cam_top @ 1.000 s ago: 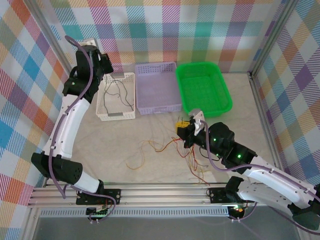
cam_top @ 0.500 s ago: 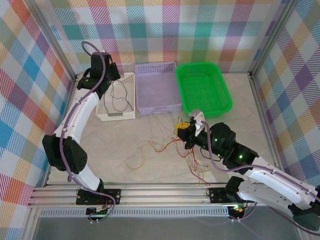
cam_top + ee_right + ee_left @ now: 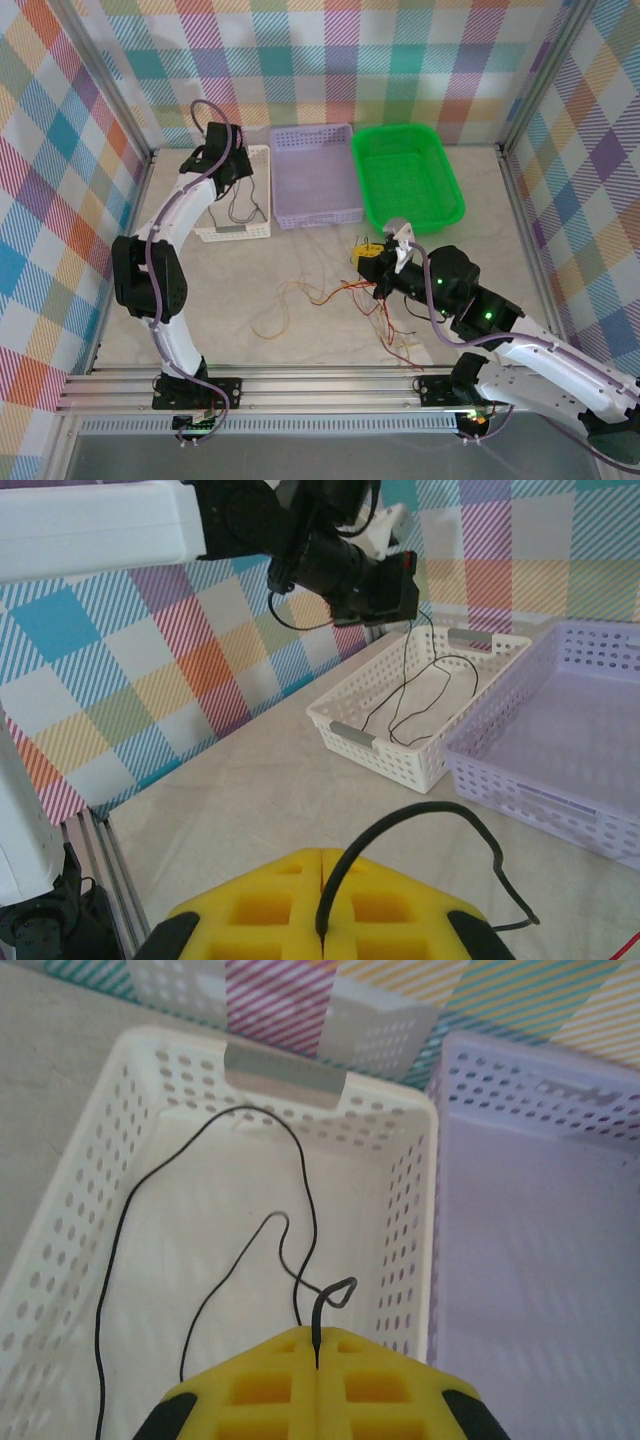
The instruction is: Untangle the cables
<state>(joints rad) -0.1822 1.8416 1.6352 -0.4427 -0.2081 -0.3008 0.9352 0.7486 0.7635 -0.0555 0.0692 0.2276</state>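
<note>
A loose tangle of red and orange-yellow cables (image 3: 335, 293) lies on the pale table (image 3: 230, 270), nearer than a row of baskets. The right gripper (image 3: 368, 262) sits at the tangle's far right edge. The overhead view does not make its grip clear. Its wrist camera does: the yellow fingers (image 3: 250, 910) are pressed together on a thin black cable (image 3: 440, 808), which arches up and off to the right.

Farther back stand a white basket (image 3: 232, 236), a purple basket (image 3: 320, 218) and a green basket (image 3: 410, 220), side by side. The left gripper (image 3: 243, 172) hangs over the white basket. Its wrist camera shows its own yellow fingers (image 3: 260, 1390) clamped on the end of a second black cable (image 3: 309, 1190), which trails in long curves onto the basket's floor. The right wrist camera, looking across the table, shows that cable dangling from the left gripper into the basket.
</note>
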